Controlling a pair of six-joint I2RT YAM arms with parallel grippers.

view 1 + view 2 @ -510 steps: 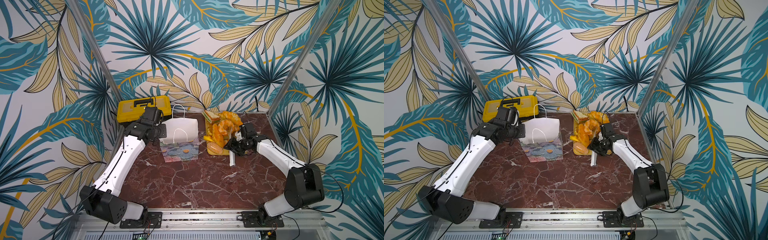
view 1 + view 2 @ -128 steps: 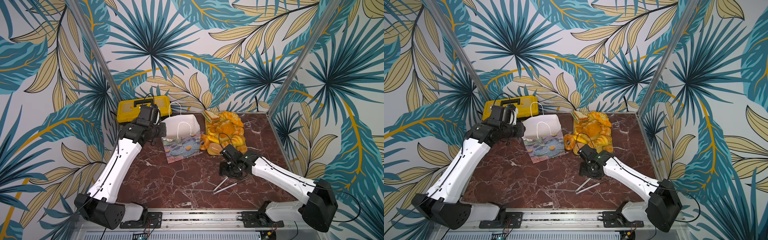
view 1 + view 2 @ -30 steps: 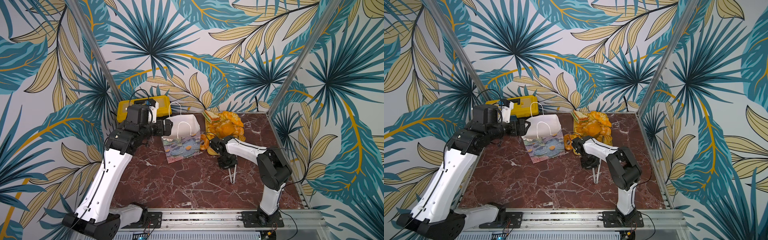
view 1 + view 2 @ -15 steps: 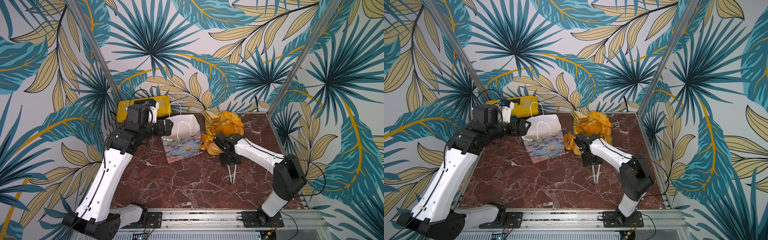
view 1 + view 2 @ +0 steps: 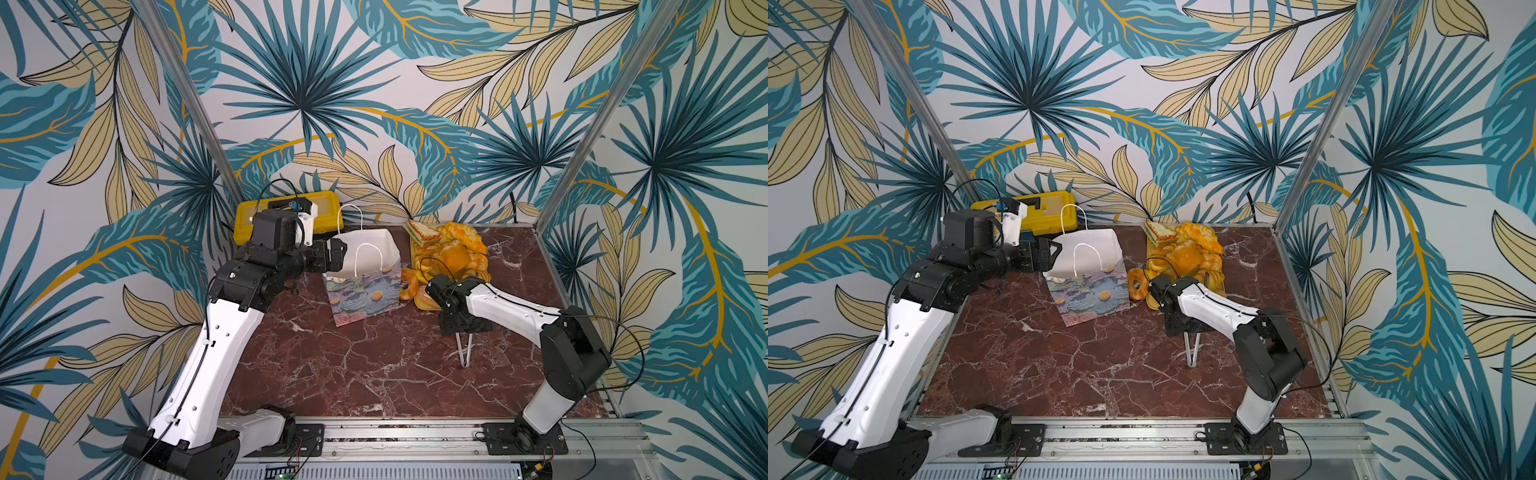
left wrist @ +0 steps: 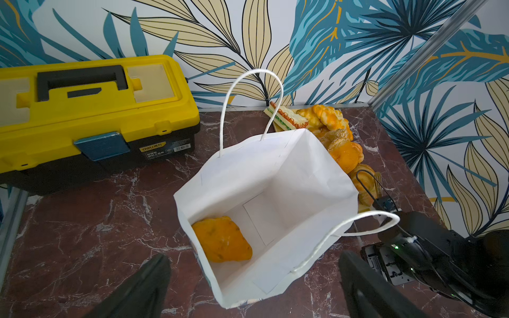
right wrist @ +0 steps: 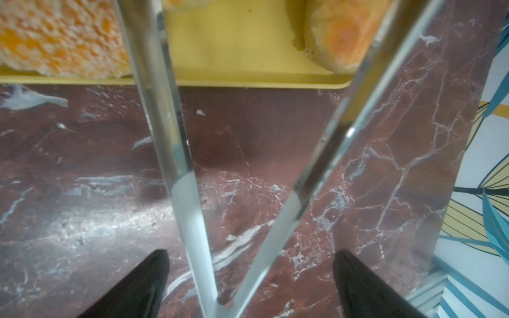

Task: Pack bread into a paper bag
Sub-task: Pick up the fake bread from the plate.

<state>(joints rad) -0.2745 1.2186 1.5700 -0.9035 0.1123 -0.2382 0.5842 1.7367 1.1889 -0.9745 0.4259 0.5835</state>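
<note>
My right claw (image 7: 250, 256) gapes empty over the tongs (image 7: 187, 206) on the worktop (image 5: 353, 365), so I should close squarely across both their legs, then lift bread (image 5: 453, 255) from the tray (image 7: 248, 55) into the paper bag (image 6: 275, 165) beside my open left claw (image 6: 253, 257).

Marble table (image 5: 332, 374) carries paper bag (image 5: 365, 291), toolbox (image 5: 328, 216), tray (image 7: 234, 41), tongs (image 5: 464, 351).

The paper bag (image 5: 365, 293) is showing white lining and blue flowers with orange centres; the toolbox (image 6: 96, 110) is showing yellow over black with a blue latch; the tabletop (image 5: 353, 365) is running maroon with white veins; the tongs (image 7: 190, 198) are looking silvery, perhaps translucent
</note>
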